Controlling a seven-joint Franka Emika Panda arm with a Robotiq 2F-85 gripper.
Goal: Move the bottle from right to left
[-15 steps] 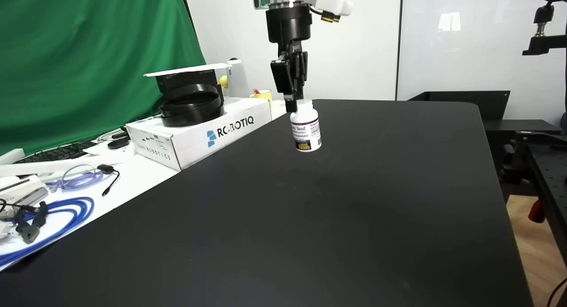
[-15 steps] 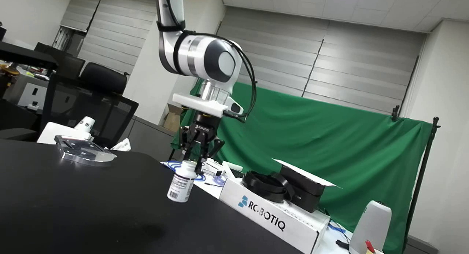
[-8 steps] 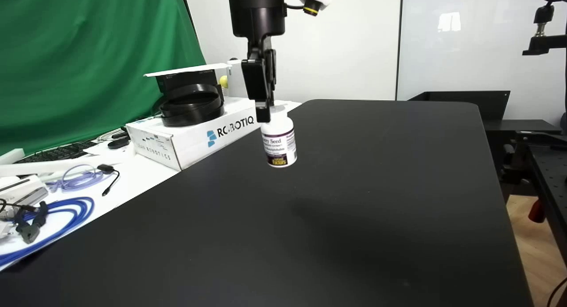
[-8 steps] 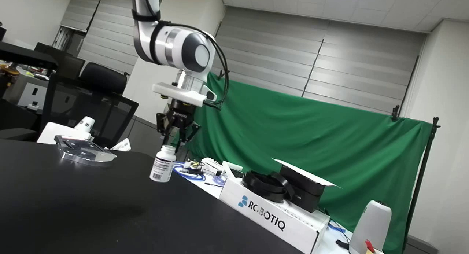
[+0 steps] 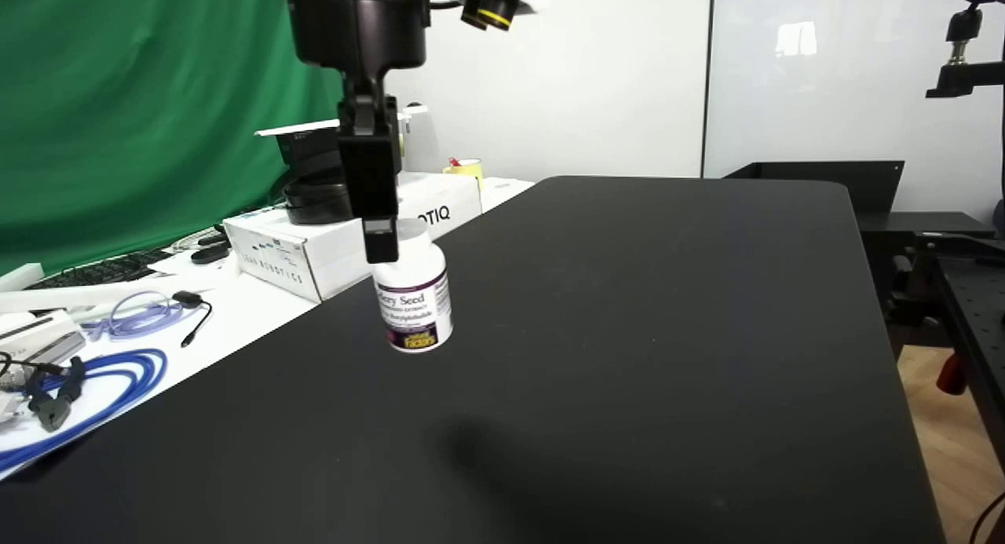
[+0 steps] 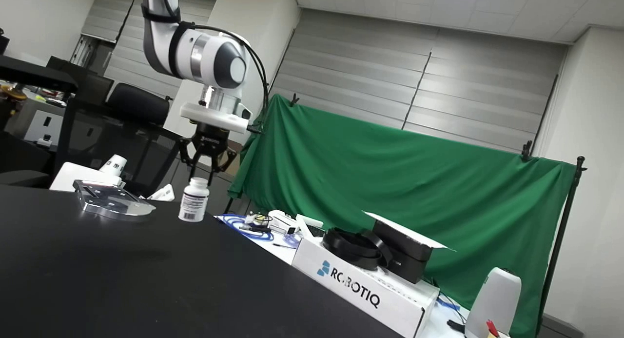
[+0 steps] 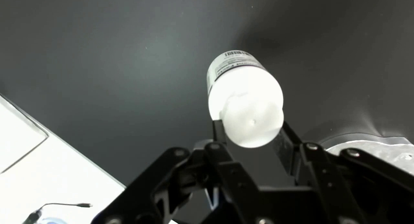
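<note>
Gripper (image 7: 252, 130) has the white bottle (image 7: 245, 98) by its cap end, fingers (image 7: 218, 132) part-closed, one per side. Bottle hangs cap up, slightly tilted, over the black table (image 5: 667, 293): left of ctr. in both ext. views, right of ctr. in the wrist view. A shadow (image 5: 471, 442) falls on the table at lower ctr. of an exterior view (apart from the bottle). White box w/ blue logo (image 6: 365, 284) sits lower right in an exterior view; clear block (image 6: 109, 201) on the table, left.

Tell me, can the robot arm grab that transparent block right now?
Probably not: the end effector is gripping the bottle, leaving no free grip. Nothing visible stands between it and the transparent block, though.
</note>
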